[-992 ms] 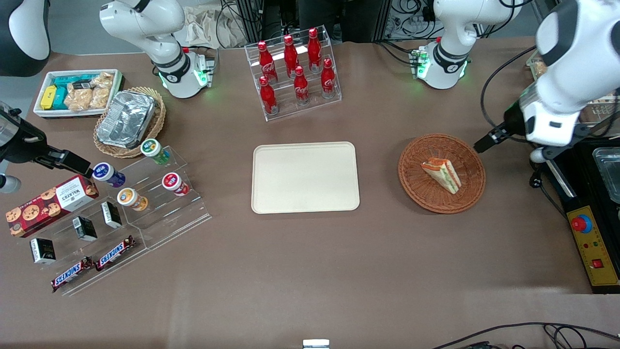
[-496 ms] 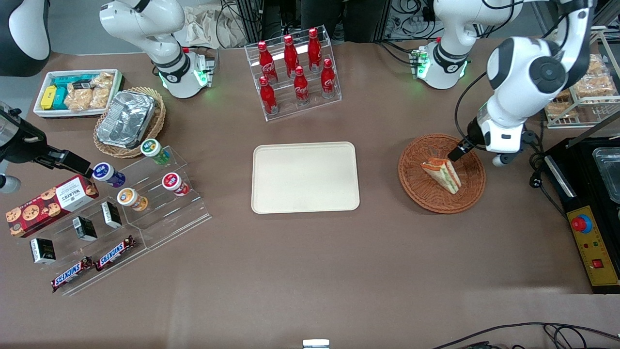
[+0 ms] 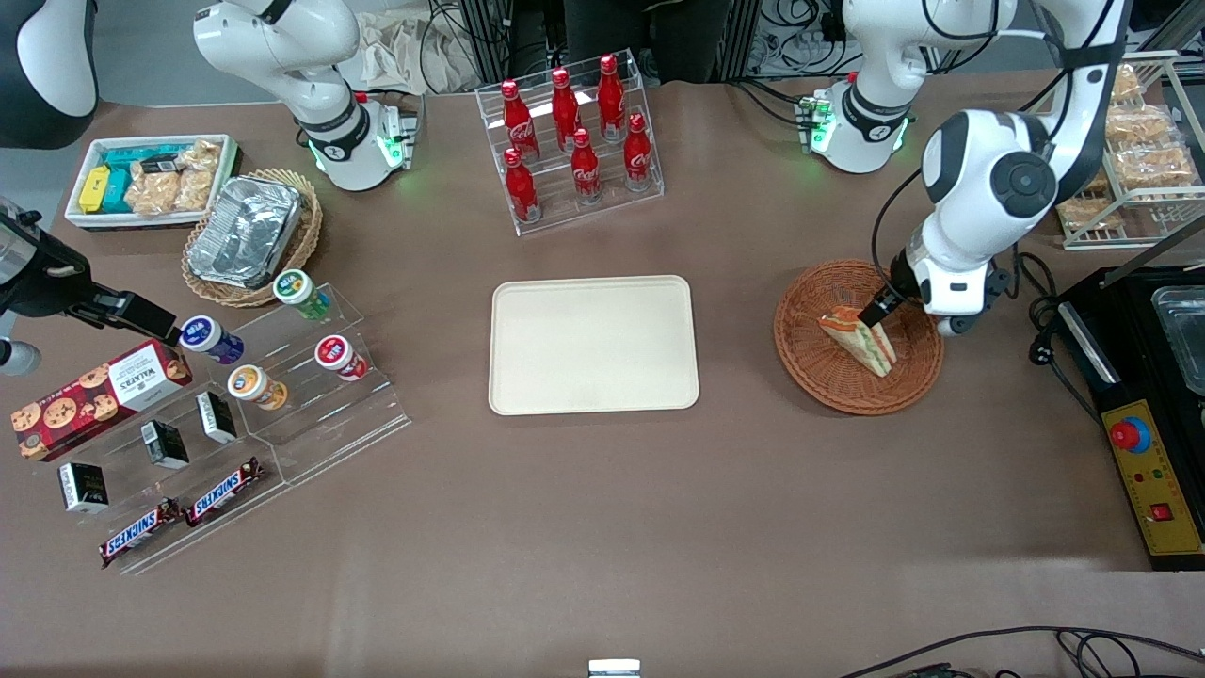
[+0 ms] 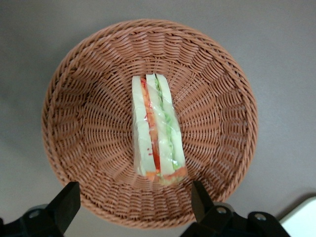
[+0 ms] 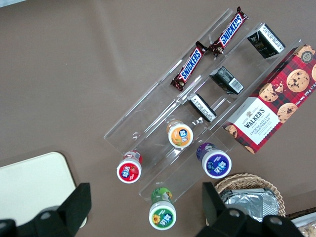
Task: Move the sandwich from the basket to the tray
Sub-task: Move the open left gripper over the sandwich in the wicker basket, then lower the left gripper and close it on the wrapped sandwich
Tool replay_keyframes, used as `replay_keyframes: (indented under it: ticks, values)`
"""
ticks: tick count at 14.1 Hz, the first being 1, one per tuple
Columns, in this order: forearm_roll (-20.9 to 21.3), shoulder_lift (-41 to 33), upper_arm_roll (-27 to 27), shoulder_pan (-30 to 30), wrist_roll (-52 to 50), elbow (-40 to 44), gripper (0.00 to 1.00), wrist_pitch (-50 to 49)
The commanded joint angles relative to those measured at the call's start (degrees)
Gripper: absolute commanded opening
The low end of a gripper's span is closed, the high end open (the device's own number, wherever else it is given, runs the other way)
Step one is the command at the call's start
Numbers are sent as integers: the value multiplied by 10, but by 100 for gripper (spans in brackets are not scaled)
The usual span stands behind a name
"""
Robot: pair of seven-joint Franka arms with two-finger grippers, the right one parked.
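Note:
The sandwich (image 3: 861, 341), a pale bread wedge with red, orange and green layers, lies in the round reddish-brown wicker basket (image 3: 817, 367). It also shows in the left wrist view (image 4: 157, 129), lying in the basket (image 4: 84, 113). My left gripper (image 3: 877, 309) hangs over the basket, above the sandwich's end farther from the front camera. In the wrist view the gripper (image 4: 133, 207) is open and empty, its two black fingers (image 4: 63, 207) wide apart over the basket's rim. The cream tray (image 3: 593, 345) lies flat beside the basket, toward the parked arm's end.
A clear rack of red cola bottles (image 3: 571, 141) stands farther from the front camera than the tray. A black appliance with a red-button control box (image 3: 1153, 471) sits at the working arm's end. A wire rack of bagged pastries (image 3: 1139, 155) stands near it.
My left arm has swung in from the working arm's end of the table and come down. The gripper went from outside the basket's rim to over the sandwich. The sandwich has not moved.

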Motion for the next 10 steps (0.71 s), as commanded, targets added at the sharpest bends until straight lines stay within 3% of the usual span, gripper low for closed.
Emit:
replay_keyframes:
  ticks: [1,10]
  values:
    - [19,19,1,-5,-30,-19,100,56]
    - [19,68,1,-12,-53,-56,100,153]
